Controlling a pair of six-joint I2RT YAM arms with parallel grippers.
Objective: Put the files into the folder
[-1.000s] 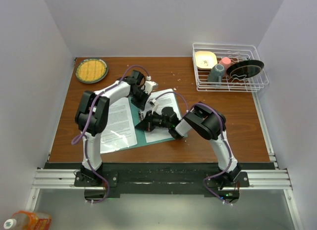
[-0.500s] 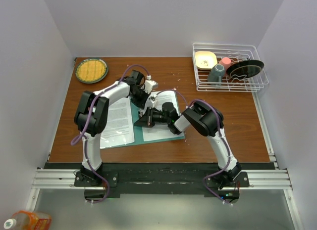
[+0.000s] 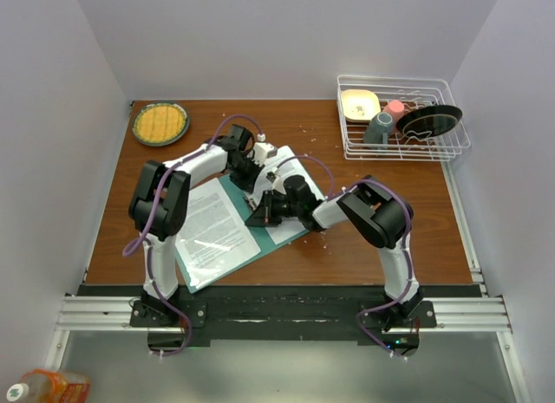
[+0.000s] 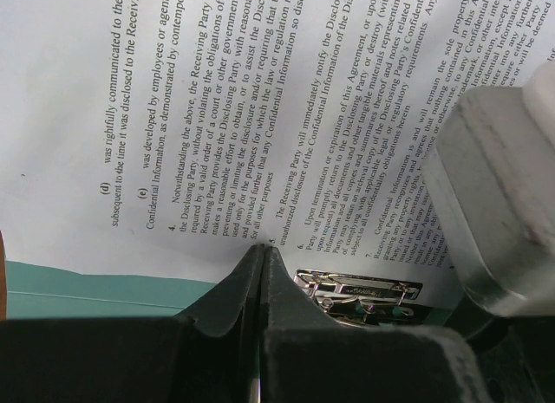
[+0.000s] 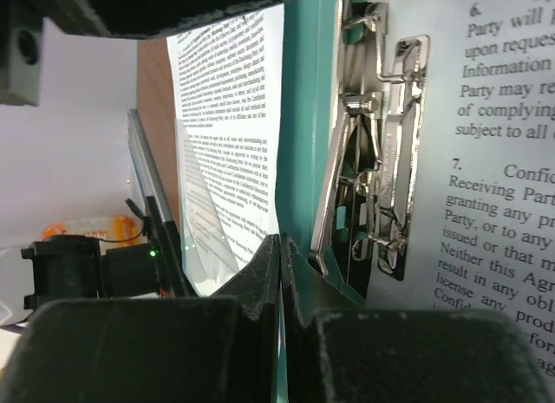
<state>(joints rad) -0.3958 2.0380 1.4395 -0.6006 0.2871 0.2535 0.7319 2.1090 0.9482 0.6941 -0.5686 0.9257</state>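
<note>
You are partway through, I judge: the folder is lying open at the table's middle. The files are resting on it, one sheet on the near-left half and another on the far-right half beside the metal clip. Clipping and closing are seemingly still waiting. The left gripper and right gripper are both pressed together, visibly pinching nothing. The print is showing "Receiving Party" and "Confidential Information".

A robot lab booth: plain white walls enclose the wooden table, aluminium rail along its near edge.
</note>
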